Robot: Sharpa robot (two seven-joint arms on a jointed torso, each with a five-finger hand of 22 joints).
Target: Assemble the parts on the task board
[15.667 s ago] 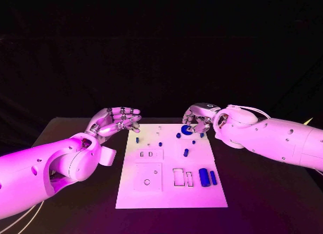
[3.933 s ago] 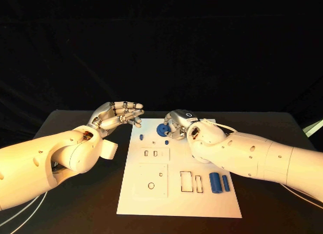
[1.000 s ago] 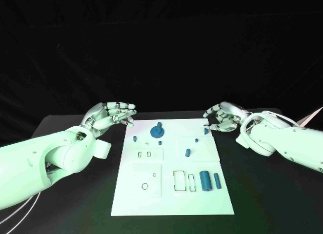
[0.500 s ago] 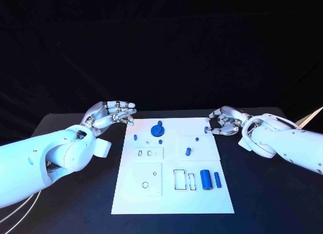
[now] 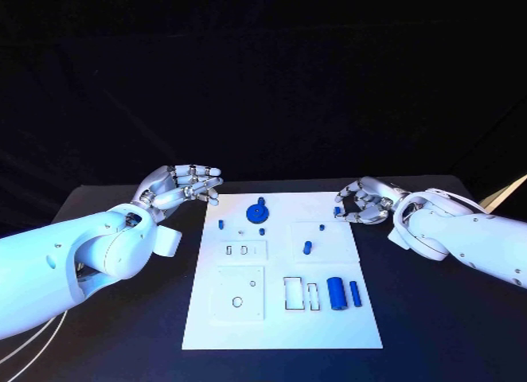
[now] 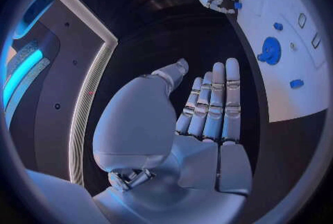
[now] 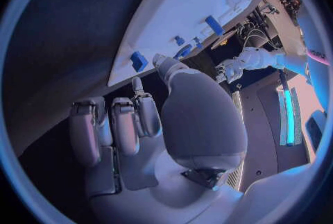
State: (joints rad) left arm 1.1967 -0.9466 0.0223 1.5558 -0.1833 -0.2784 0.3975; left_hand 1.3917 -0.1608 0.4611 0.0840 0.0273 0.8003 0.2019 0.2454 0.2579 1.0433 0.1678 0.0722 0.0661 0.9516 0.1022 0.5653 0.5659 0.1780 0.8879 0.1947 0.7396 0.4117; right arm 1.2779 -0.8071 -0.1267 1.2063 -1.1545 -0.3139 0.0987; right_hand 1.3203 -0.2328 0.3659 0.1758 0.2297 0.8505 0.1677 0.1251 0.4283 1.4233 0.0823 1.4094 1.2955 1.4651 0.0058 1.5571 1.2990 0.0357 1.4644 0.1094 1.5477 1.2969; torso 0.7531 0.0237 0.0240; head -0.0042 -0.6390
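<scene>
From the head camera, the white task board (image 5: 281, 318) lies in the middle of the black desk (image 5: 447, 318). Small blue parts (image 5: 335, 292) sit on it. The left robot hand (image 5: 181, 185) waits beside the board's far left corner, holding nothing.

The right wrist camera shows the right robot hand (image 7: 149, 124) curled, gripping nothing.

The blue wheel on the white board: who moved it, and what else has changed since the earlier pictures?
The right hand carried the blue wheel from the board's far right side toward its far middle, let it go, then drew back to the board's right edge. The left hand stayed raised beside the board's left corner; the other blue pieces stayed put.
</scene>
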